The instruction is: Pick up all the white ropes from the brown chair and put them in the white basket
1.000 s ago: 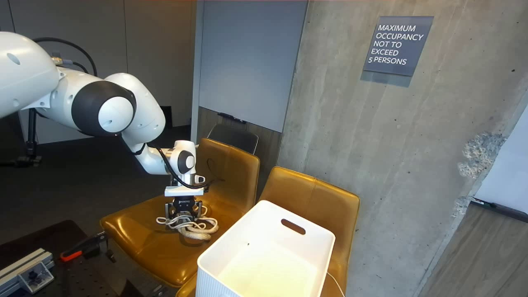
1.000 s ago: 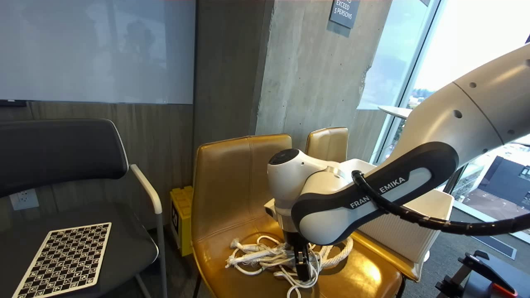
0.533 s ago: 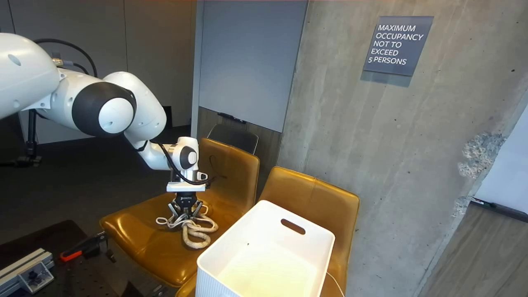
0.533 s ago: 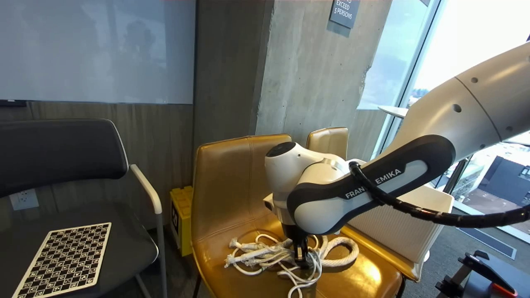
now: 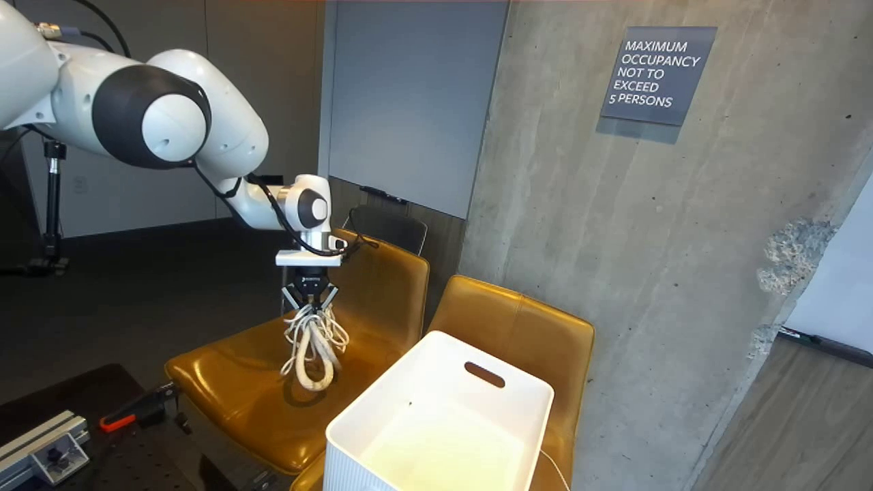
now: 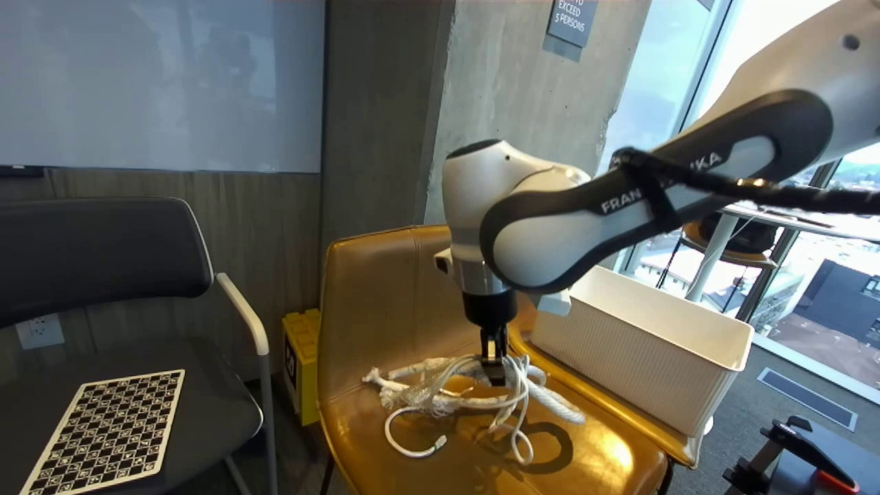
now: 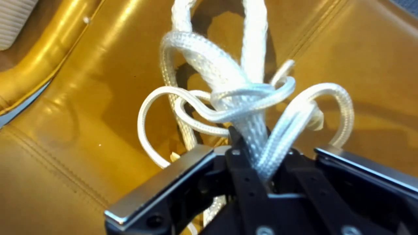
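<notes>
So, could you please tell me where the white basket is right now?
In an exterior view, the white basket is at bottom centre, sitting on the rightmost brown chair, to the right of the ropes hanging from the hand.

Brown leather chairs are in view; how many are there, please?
2 clearly: one chair below the white ropes, another chair beneath the white ribbed basket. A brown shape near the glass window is unclear; others may be hidden.
</notes>
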Controlling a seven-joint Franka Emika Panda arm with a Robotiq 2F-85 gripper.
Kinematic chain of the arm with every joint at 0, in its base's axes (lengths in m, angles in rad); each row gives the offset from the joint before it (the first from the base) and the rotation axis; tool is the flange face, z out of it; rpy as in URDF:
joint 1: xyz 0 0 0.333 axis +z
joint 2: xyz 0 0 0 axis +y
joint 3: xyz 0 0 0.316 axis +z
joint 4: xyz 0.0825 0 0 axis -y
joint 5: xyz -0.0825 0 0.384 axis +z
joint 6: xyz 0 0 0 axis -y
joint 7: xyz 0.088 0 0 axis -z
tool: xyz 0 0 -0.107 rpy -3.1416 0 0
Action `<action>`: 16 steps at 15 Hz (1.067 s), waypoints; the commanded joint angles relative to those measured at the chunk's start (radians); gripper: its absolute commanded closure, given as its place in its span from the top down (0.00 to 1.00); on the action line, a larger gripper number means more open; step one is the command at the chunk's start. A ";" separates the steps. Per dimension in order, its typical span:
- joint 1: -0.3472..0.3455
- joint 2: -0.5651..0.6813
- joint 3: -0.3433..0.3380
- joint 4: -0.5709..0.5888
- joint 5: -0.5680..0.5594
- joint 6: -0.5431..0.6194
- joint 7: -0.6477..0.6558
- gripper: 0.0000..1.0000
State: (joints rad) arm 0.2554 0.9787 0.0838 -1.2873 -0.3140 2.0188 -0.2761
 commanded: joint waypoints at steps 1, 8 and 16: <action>-0.016 -0.189 0.027 -0.097 0.055 -0.078 0.036 0.04; -0.089 -0.461 0.025 -0.114 0.174 -0.165 0.076 0.04; -0.278 -0.628 -0.028 0.056 0.346 -0.349 0.043 0.04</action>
State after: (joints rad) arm 0.0321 0.3833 0.0754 -1.3168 -0.0372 1.7617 -0.2103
